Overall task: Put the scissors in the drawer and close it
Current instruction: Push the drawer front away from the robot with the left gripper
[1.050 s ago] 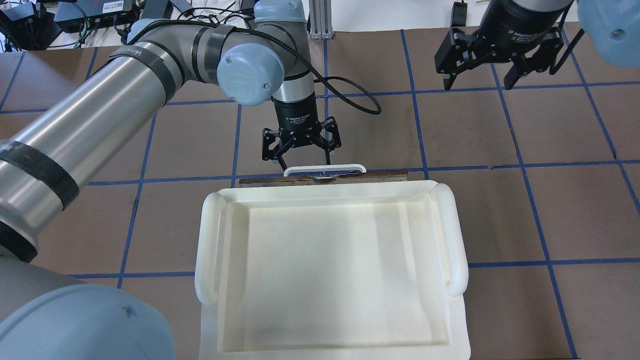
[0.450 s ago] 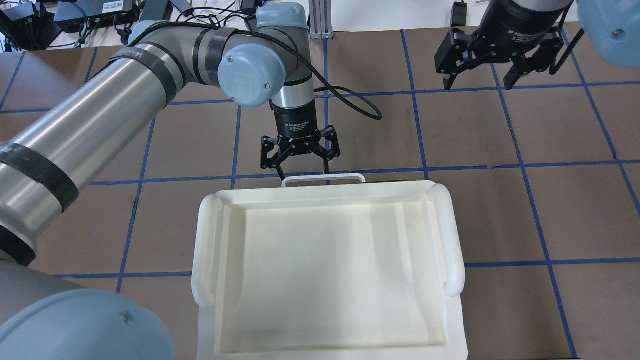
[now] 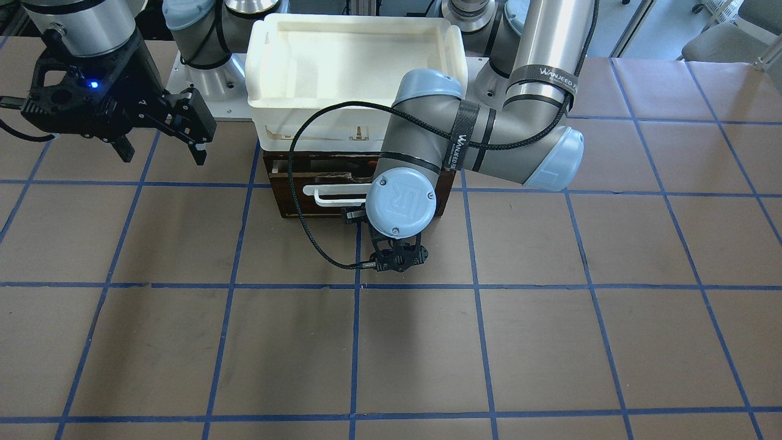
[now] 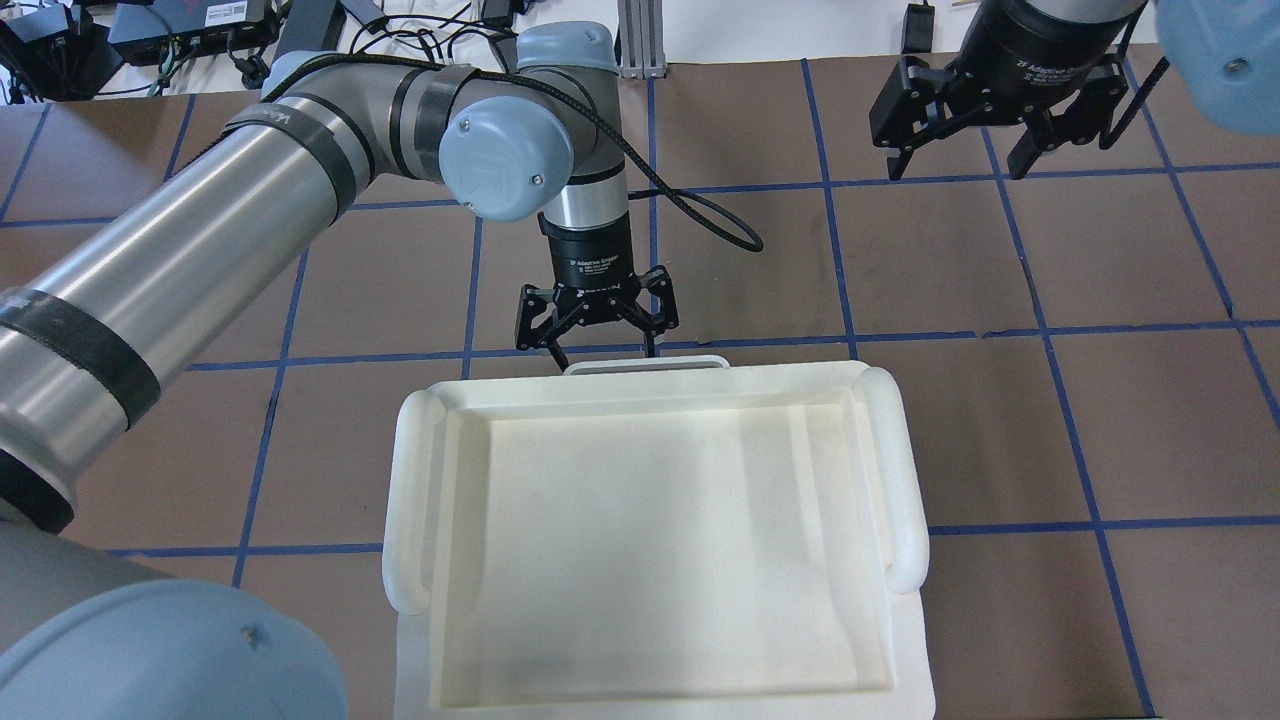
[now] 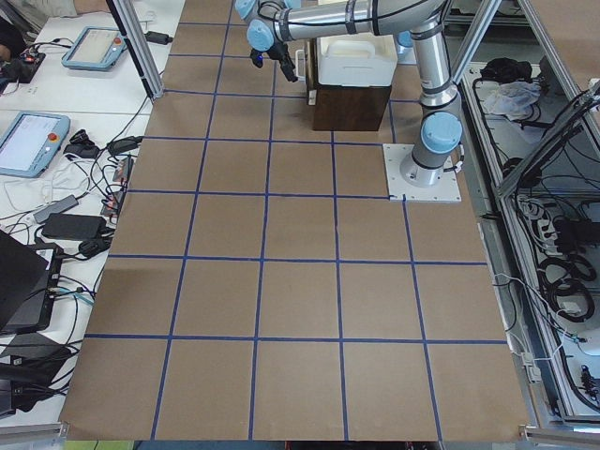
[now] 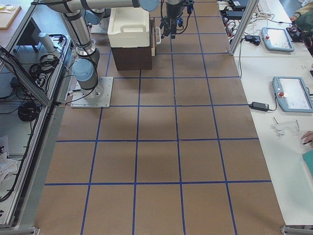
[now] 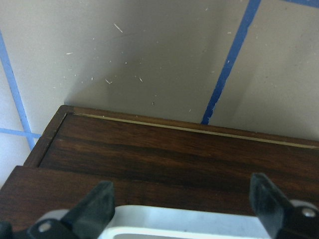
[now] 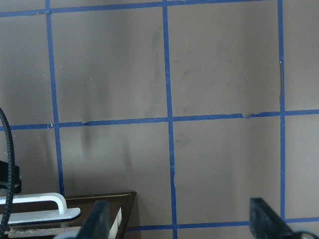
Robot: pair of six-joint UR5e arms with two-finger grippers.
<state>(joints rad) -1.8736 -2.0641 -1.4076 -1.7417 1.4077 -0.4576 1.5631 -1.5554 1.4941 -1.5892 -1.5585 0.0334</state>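
Observation:
The drawer [image 3: 293, 195] has a dark brown front and a white bar handle [image 4: 646, 364]. It is pushed in under the white tray, and only its handle shows from overhead. My left gripper [image 4: 600, 350] is open, with its fingertips down at the handle's left part. In the left wrist view the handle [image 7: 184, 224] lies between the spread fingers [image 7: 94, 205], with the drawer front [image 7: 174, 154] just beyond. My right gripper [image 4: 958, 165] is open and empty, high above the table at the far right; it also shows in the front view [image 3: 162, 146]. The scissors are out of view.
A large white plastic tray [image 4: 420, 470] sits on top of the drawer cabinet, also seen from the front [image 3: 269, 73]. A black cable [image 3: 305, 232] loops off the left wrist in front of the drawer. Brown table with a blue tape grid surrounds the cabinet.
My left gripper has moved toward the robot against the drawer front. The drawer's brown top edge has slid out of sight under the tray. The right arm has not moved.

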